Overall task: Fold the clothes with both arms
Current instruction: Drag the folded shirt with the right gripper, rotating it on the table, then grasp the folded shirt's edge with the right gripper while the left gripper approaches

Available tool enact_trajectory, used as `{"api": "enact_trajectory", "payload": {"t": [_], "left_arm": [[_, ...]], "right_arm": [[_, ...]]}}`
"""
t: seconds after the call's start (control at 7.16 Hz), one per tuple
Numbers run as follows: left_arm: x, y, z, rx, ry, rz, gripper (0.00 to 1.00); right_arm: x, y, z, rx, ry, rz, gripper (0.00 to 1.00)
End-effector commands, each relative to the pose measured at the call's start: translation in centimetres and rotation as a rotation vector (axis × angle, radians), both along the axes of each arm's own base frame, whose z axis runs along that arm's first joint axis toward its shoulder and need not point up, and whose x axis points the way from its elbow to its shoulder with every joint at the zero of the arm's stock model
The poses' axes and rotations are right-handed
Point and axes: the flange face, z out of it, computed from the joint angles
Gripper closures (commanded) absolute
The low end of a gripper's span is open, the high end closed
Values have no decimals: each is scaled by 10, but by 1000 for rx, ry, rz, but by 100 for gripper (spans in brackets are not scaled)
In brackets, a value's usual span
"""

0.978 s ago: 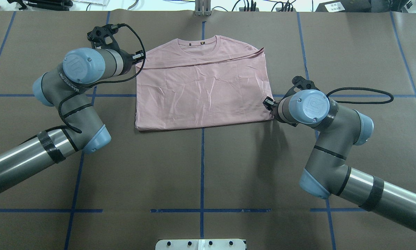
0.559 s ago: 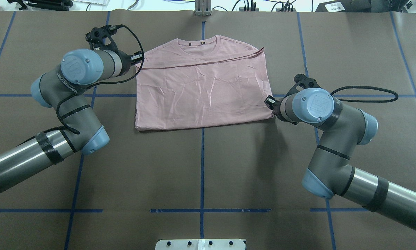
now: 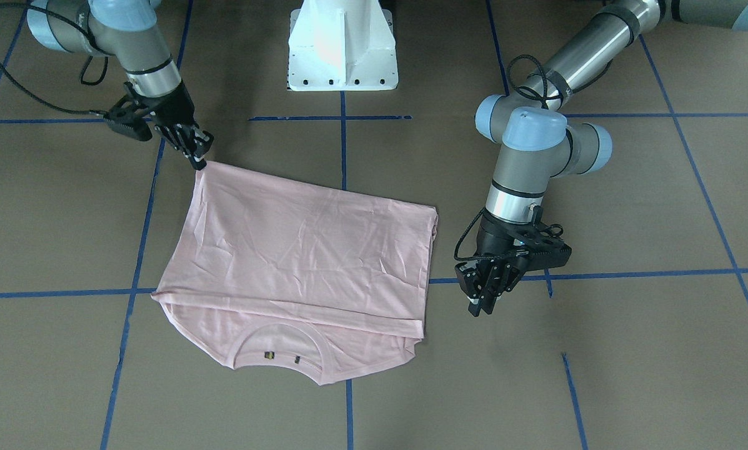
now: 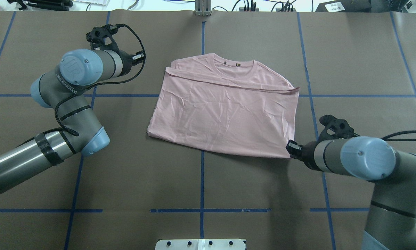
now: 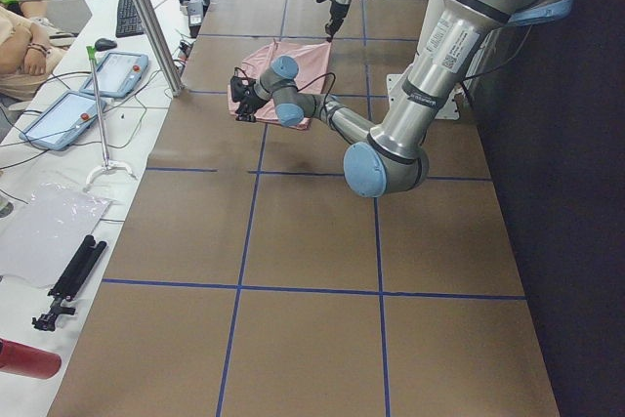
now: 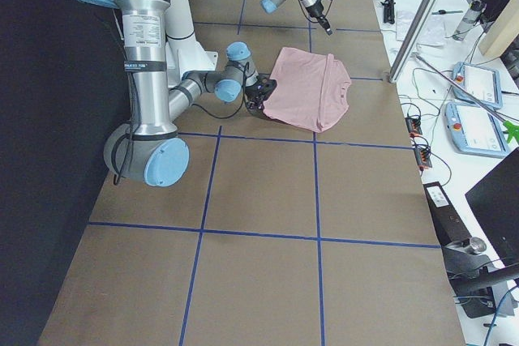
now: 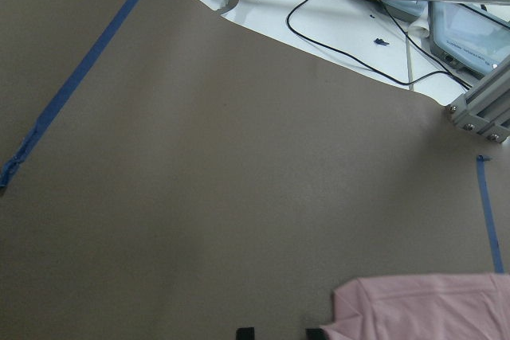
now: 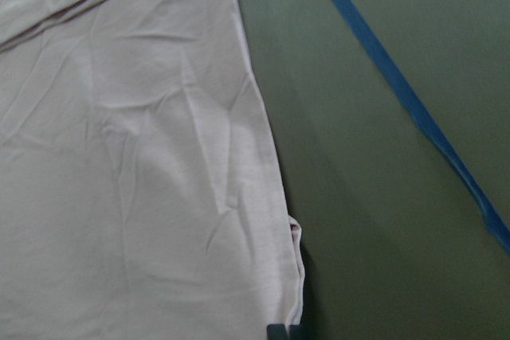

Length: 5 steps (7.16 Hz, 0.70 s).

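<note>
The pale pink T-shirt (image 4: 225, 114) lies folded on the brown table with its collar (image 4: 234, 64) on the far side; no print shows. It also shows in the front view (image 3: 299, 250). My right gripper (image 4: 290, 147) is shut on the shirt's near right corner, low at the table; the front view (image 3: 200, 159) shows it there too. In the right wrist view the cloth (image 8: 119, 157) fills the left half. My left gripper (image 4: 140, 56) hangs empty to the left of the shirt, well apart from it (image 3: 481, 303). Its fingertips (image 7: 319, 332) stand apart.
The white pedestal base (image 3: 342, 50) stands at the robot's side. Blue tape lines (image 4: 202, 180) cross the table. An aluminium post (image 4: 202, 7) stands at the far edge. Teach pendants (image 5: 117, 70) and cables lie beyond it.
My right gripper has moved right and toward the robot, dragging the shirt by its corner. The shirt has slid and turned away from my left gripper, which has stayed in place.
</note>
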Motion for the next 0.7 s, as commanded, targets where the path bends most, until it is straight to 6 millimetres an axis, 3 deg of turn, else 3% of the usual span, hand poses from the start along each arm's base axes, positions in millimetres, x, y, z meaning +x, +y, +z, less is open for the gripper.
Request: {"api": "enact_trajectory", "payload": {"t": [0.0, 0.14, 0.28, 0.42, 0.56], "left_arm": [[7, 17, -21, -5, 62, 13, 66], [16, 32, -29, -45, 115, 70, 66], [13, 48, -45, -51, 166, 85, 65], [-2, 73, -53, -75, 225, 118, 64], [-7, 98, -61, -115, 292, 144, 63]], "right_arm": [[-5, 118, -26, -116, -67, -219, 100], [-18, 158, -28, -146, -68, -298, 100], [-24, 177, -27, -161, -62, -324, 1], [-21, 175, -25, -208, -61, -283, 0], [-15, 150, -26, -205, -69, -223, 0]]}}
